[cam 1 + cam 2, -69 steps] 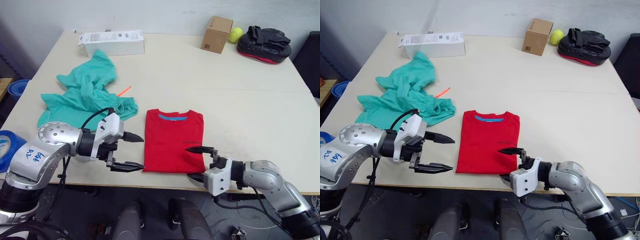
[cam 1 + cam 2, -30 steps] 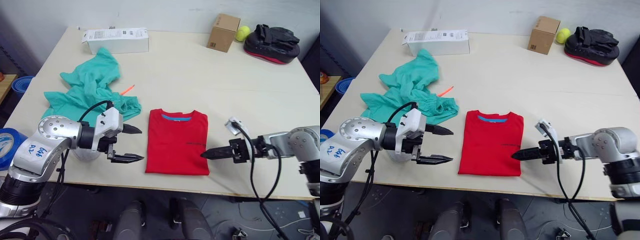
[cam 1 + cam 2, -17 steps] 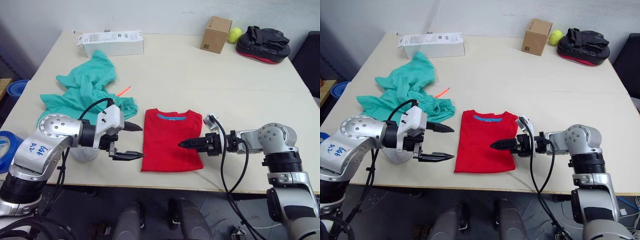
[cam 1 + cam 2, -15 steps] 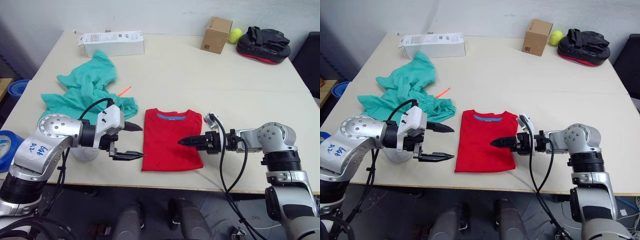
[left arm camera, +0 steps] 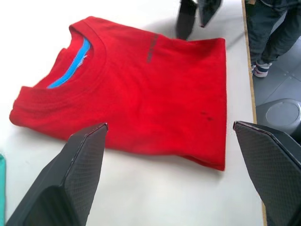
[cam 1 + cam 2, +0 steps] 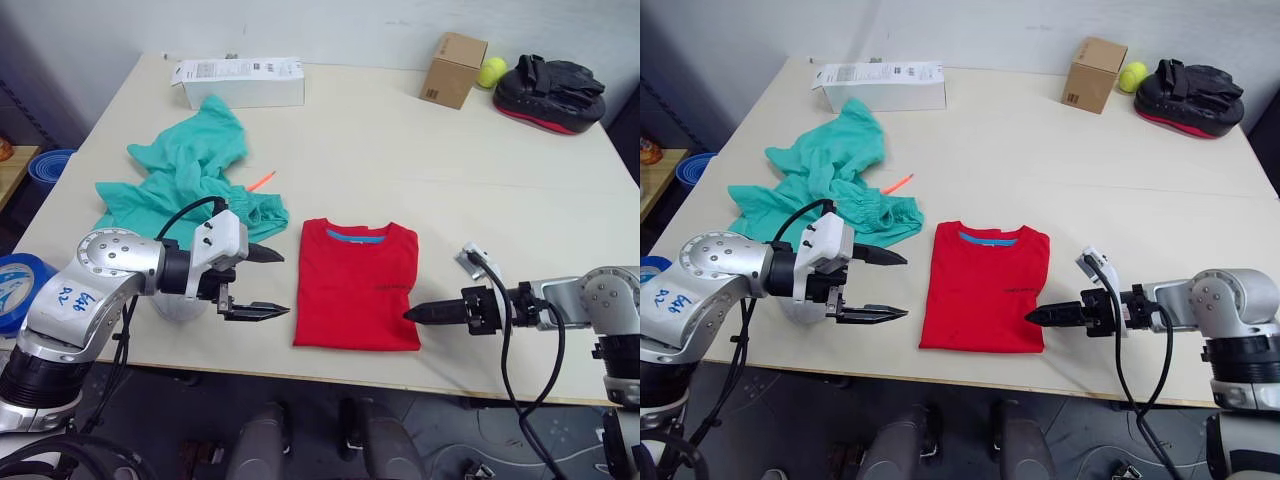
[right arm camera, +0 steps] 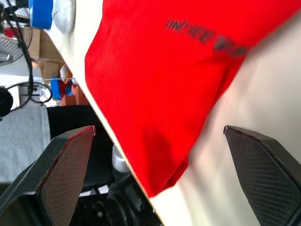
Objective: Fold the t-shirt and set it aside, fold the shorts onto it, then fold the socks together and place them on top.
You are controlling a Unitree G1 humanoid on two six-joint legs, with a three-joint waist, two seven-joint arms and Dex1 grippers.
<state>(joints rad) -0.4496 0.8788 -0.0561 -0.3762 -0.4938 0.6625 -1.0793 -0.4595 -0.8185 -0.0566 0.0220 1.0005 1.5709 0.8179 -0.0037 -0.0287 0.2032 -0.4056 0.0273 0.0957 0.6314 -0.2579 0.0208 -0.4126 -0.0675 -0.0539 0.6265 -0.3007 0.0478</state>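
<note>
Folded t-shirt [image 6: 358, 285] lies at desk [image 6: 400, 160] front edge between open, empty left gripper [image 6: 262, 283] and right gripper [image 7: 150, 155]; shorts [image 6: 185, 175] crumpled left

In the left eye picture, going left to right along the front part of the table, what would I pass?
Left pincer → the t-shirt, folded flat → right pincer. The shorts lie crumpled farther back on the left, so they fall outside this front row.
</note>
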